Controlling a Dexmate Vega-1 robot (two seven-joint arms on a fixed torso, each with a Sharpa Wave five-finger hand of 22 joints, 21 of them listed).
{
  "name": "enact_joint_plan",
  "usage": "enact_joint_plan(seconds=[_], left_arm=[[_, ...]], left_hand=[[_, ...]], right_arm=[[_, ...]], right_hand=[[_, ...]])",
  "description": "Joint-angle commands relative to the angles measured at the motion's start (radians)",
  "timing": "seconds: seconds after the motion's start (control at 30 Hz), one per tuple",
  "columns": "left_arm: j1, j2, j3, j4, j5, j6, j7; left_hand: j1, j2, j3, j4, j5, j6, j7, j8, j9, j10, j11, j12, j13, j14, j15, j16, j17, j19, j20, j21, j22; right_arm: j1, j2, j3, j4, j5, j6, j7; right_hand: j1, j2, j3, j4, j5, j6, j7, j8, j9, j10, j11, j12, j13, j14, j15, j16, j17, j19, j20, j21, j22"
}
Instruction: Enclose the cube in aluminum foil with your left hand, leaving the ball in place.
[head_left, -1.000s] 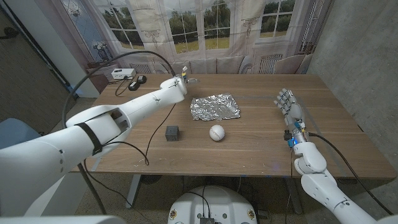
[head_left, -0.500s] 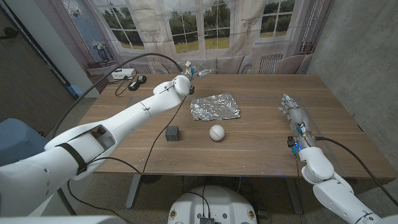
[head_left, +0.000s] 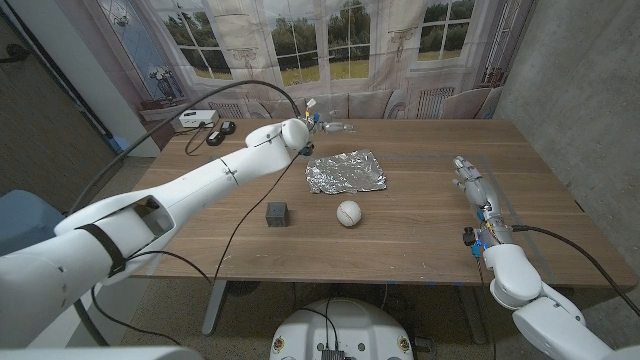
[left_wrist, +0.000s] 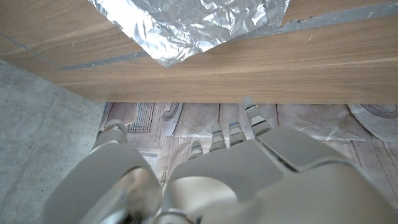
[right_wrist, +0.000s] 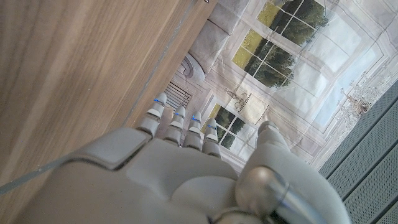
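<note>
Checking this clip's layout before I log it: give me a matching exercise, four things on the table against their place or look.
Things:
1 cube
2 ball
3 aluminum foil
4 left hand

Descriptions:
A crinkled silver sheet lying flat
B white, in front of the sheet
C raised near the table's far edge
D dark, left of the ball

Pairs: 1-D, 2-B, 3-A, 4-C

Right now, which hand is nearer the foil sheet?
Left. The left hand is up past the foil sheet at its far-left corner, fingers apart, holding nothing. The right hand stands well off to the foil's right, near the table's right side.
</note>
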Motion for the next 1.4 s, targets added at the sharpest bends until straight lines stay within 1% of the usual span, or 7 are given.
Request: enact_joint_plan(seconds=[0.03, 0.13, 0.33, 0.63, 0.9, 1.17, 1.4], left_arm=[[-0.132, -0.061, 0.16, 0.11, 0.093, 0.048, -0.225], [-0.149, -0.084, 0.179, 0.146, 0.103, 0.046, -0.253], [-0.174, -0.115, 0.21, 0.201, 0.13, 0.031, -0.286], [-0.201, -0.154, 0.247, 0.272, 0.161, 0.009, -0.34], [-0.234, -0.191, 0.295, 0.331, 0.201, 0.014, -0.397], [-0.24, -0.217, 0.307, 0.376, 0.212, 0.004, -0.415], [-0.247, -0.24, 0.335, 0.409, 0.239, 0.008, -0.428]], left_hand=[[0.004, -0.02, -0.013, -0.003, 0.014, -0.075, -0.019, -0.001, 0.001, -0.036, -0.002, -0.01, -0.007, -0.021, 0.007, -0.003, -0.001, 0.0, -0.003, -0.01, -0.001], [0.005, -0.028, -0.02, -0.005, 0.021, -0.096, -0.026, -0.002, 0.002, -0.057, -0.001, -0.016, -0.011, -0.035, 0.012, -0.005, -0.001, -0.001, -0.002, -0.017, -0.001], [0.006, -0.036, -0.028, -0.006, 0.029, -0.102, -0.039, 0.002, 0.002, -0.064, -0.001, -0.015, -0.015, -0.041, 0.009, -0.003, -0.002, -0.002, -0.002, -0.023, -0.001], [0.009, -0.04, -0.033, -0.008, 0.035, -0.11, -0.033, 0.004, 0.002, -0.073, 0.0, -0.016, -0.019, -0.046, 0.006, -0.002, -0.002, -0.002, -0.003, -0.029, -0.001], [0.018, -0.044, -0.039, -0.014, 0.045, -0.105, -0.017, 0.012, 0.003, -0.058, 0.002, -0.006, -0.024, -0.029, 0.004, 0.008, -0.003, 0.004, -0.003, -0.035, -0.001], [0.029, -0.047, -0.043, -0.02, 0.054, -0.121, -0.018, 0.01, 0.003, -0.061, -0.002, -0.004, -0.028, -0.02, -0.002, 0.012, -0.004, 0.019, -0.003, -0.036, 0.0], [0.045, -0.041, -0.044, -0.026, 0.062, -0.137, -0.023, 0.011, 0.004, -0.063, -0.004, -0.002, -0.033, -0.011, 0.008, 0.015, -0.004, 0.044, -0.003, -0.036, 0.0]], right_arm=[[-0.038, 0.012, 0.015, -0.033, -0.043, -0.009, -0.017], [-0.042, 0.016, 0.018, -0.033, -0.042, -0.006, -0.013], [-0.044, 0.021, 0.024, -0.036, -0.049, -0.007, -0.011], [-0.037, 0.028, 0.025, -0.034, -0.052, -0.013, -0.005], [-0.024, 0.035, 0.019, -0.017, -0.046, -0.007, 0.004], [-0.02, 0.037, 0.016, -0.01, -0.043, -0.002, 0.008], [-0.024, 0.039, 0.016, -0.005, -0.043, 0.004, 0.006]], right_hand=[[-0.005, 0.0, 0.0, 0.001, 0.004, 0.0, 0.0, 0.001, 0.003, 0.003, 0.001, 0.0, 0.0, 0.003, -0.002, 0.002, 0.002, 0.003, 0.005, -0.002, 0.002], [-0.006, 0.002, 0.001, 0.002, 0.005, 0.0, -0.001, 0.001, 0.003, 0.004, 0.002, 0.001, 0.0, 0.004, -0.003, 0.003, 0.003, 0.004, 0.005, -0.002, 0.002], [-0.008, 0.006, 0.002, 0.003, 0.005, 0.001, -0.002, 0.002, 0.003, 0.006, 0.002, 0.002, 0.0, 0.006, -0.003, 0.004, 0.003, 0.006, 0.002, -0.003, 0.002], [-0.01, 0.008, 0.002, 0.005, 0.006, 0.001, -0.003, 0.003, 0.003, 0.008, 0.002, 0.003, 0.0, 0.007, -0.004, 0.005, 0.004, 0.008, -0.003, -0.004, 0.002], [-0.015, 0.009, 0.001, 0.007, 0.006, 0.002, -0.003, 0.004, 0.003, 0.008, 0.003, 0.004, 0.0, 0.009, -0.003, 0.006, 0.005, 0.009, -0.004, -0.005, 0.003], [-0.018, 0.011, 0.001, 0.009, 0.006, 0.003, -0.004, 0.005, 0.003, 0.01, 0.003, 0.005, 0.0, 0.01, -0.003, 0.006, 0.005, 0.01, -0.004, -0.006, 0.003], [-0.022, 0.013, 0.001, 0.011, 0.006, 0.003, -0.004, 0.005, 0.003, 0.013, 0.003, 0.006, 0.0, 0.016, -0.004, 0.009, 0.006, 0.01, -0.003, -0.007, 0.003]])
